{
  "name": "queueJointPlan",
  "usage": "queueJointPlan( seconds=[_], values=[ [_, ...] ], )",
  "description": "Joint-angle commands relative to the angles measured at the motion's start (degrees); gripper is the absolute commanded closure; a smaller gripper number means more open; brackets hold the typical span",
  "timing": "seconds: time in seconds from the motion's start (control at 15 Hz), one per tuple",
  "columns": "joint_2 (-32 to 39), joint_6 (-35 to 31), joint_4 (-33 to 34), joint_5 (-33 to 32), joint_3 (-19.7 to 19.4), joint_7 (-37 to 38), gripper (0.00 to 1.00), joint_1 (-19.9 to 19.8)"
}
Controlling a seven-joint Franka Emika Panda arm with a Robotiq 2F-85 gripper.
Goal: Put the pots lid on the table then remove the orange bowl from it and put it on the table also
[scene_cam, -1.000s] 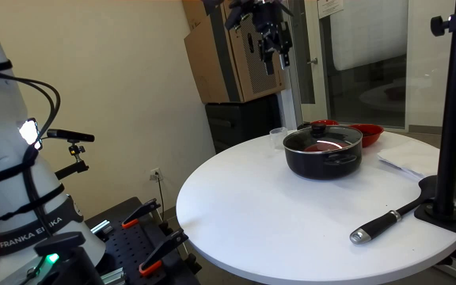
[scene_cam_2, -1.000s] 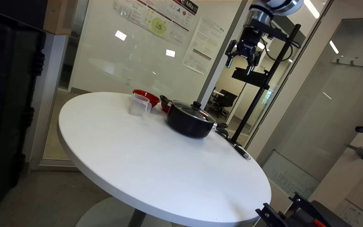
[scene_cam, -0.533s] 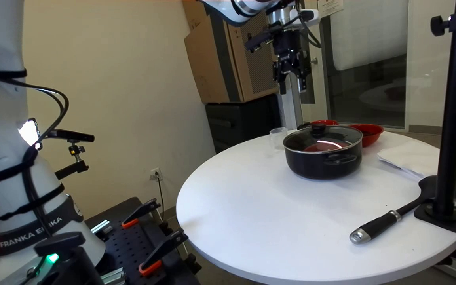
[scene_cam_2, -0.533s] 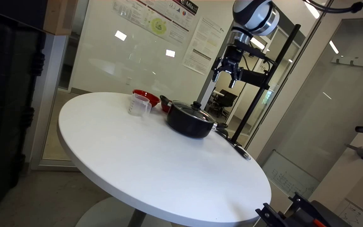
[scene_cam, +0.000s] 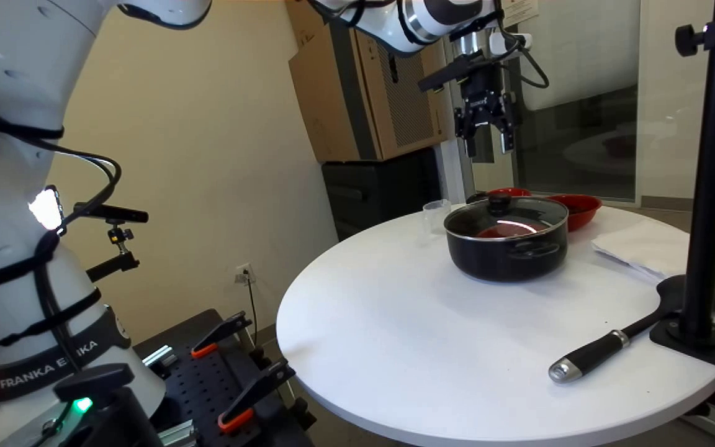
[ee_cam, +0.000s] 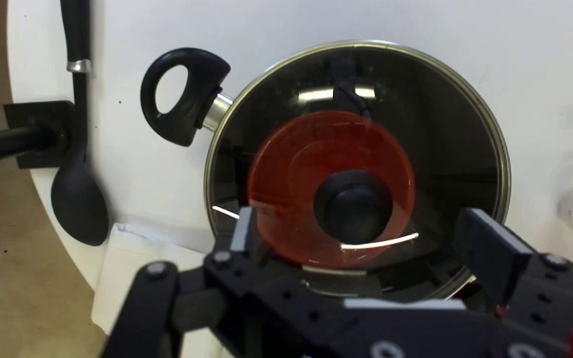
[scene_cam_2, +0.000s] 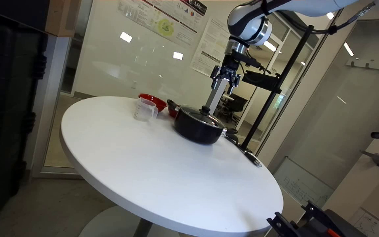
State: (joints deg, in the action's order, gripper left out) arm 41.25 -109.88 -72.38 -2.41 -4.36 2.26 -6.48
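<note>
"Firstly, the gripper (scene_cam: pixel 488 148): condition and load?"

"Fingers (ee_cam: pixel 241 231) wide apart, nothing held. In both exterior views it hangs over the pot (scene_cam: pixel 506 266), tips down, with a visible gap to the black knob (ee_cam: pixel 358 211) below. In the wrist view, that knob shows between the fingers."

"The lid (ee_cam: pixel 445 119)?"

"Seated on the pot; glass with a metal rim. In the wrist view its lower edge is partly hidden by the gripper."

"The orange bowl (ee_cam: pixel 286 184)?"

"Inside the pot, under the lid, seen through the glass."

"Position of the pot?"

"Upright on the round white table (scene_cam: pixel 382 335). One handle (ee_cam: pixel 198 92) is plain in the wrist view."

"Other items noted?"

"A red dish (scene_cam: pixel 586 214) partly behind the pot in an exterior view, and a second red dish (scene_cam_2: pixel 161 104) near a clear measuring cup (scene_cam_2: pixel 143 112). A folded white cloth (scene_cam: pixel 661 245) lies by the table's edge; a black spoon (ee_cam: pixel 80 201) lies beside the foot of a black stand (scene_cam: pixel 708 186). Whether spoon and stand touch, I cannot tell."
</note>
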Motion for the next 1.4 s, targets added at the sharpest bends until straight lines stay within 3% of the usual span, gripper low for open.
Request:
queueJointPlan(
  seconds=[0.0, 0.73, 0.8, 0.87, 1.0, 1.13, 1.33],
  values=[
    [8.7, 2.5, 11.9, -0.1, 0.0, -0.9, 0.00, -0.1],
    [23.7, 5.8, 29.0, -0.4, 0.4, -3.7, 0.00, -0.3],
    [24.2, 6.4, 30.0, -0.4, 0.5, -4.0, 0.04, -0.3],
    [24.7, 6.7, 30.8, -0.6, 0.4, -4.4, 0.28, -0.3],
    [25.5, 8.2, 32.6, -0.5, 0.4, -4.6, 0.30, -0.4],
    [25.3, 9.1, 32.8, -0.3, 0.3, -4.9, 0.43, -0.3],
    [24.5, 10.4, 31.8, -0.2, 0.5, -5.6, 0.26, -0.4]
  ],
)
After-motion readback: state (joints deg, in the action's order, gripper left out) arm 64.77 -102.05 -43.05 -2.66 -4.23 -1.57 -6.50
